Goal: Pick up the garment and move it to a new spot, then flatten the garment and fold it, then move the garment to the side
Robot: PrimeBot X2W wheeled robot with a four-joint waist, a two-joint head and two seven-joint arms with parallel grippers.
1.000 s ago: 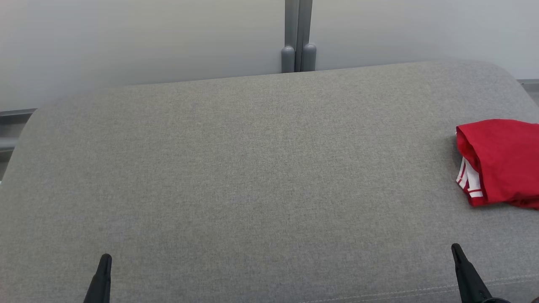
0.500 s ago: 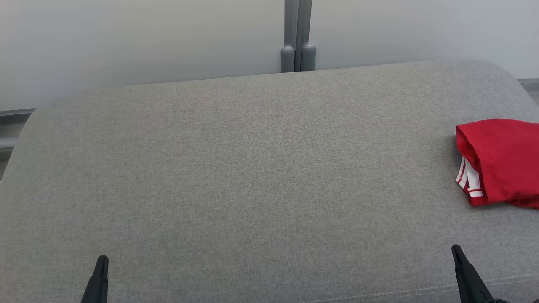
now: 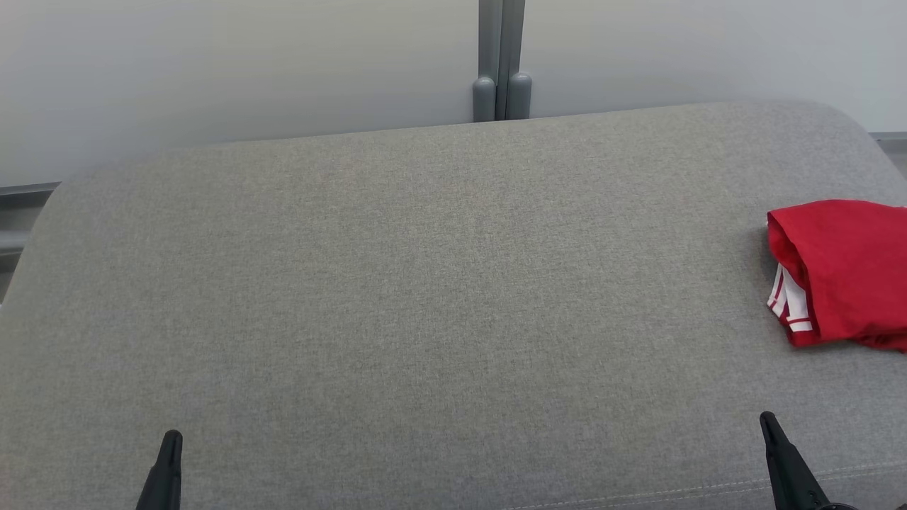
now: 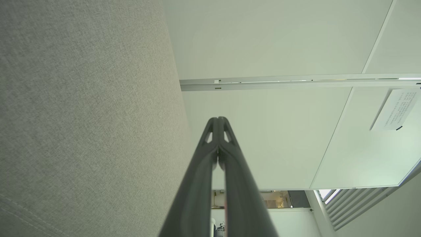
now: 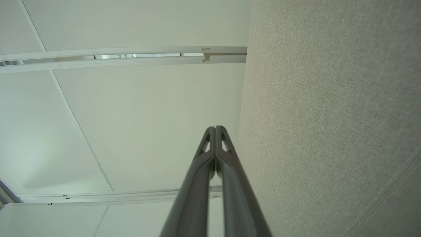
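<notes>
Red fabric with white striped trim, the garment lies folded into a compact bundle at the far right of the head view, cut off by that picture's right edge. Its trim shows at the bundle's lower left corner, tucked under a rounded red fold. It rests on a broad grey woven cushion with rounded far corners, near the cushion's right end and about halfway between its near and far edges. Nothing touches the garment. The right pincer rises from the bottom edge nearer the camera, well short of the bundle and slightly to its left. In the right wrist view its two dark fingers are pressed together with their tips meeting and nothing between them. The left pincer pokes up at the lower left, far across the cushion from the garment. Its fingers are likewise closed tip to tip and hold nothing. A stitched seam runs along the cushion's near edge. Behind the cushion stands a pale wall, split by a grey vertical post. The left wrist view also shows a paper notice fixed to a wall panel.
</notes>
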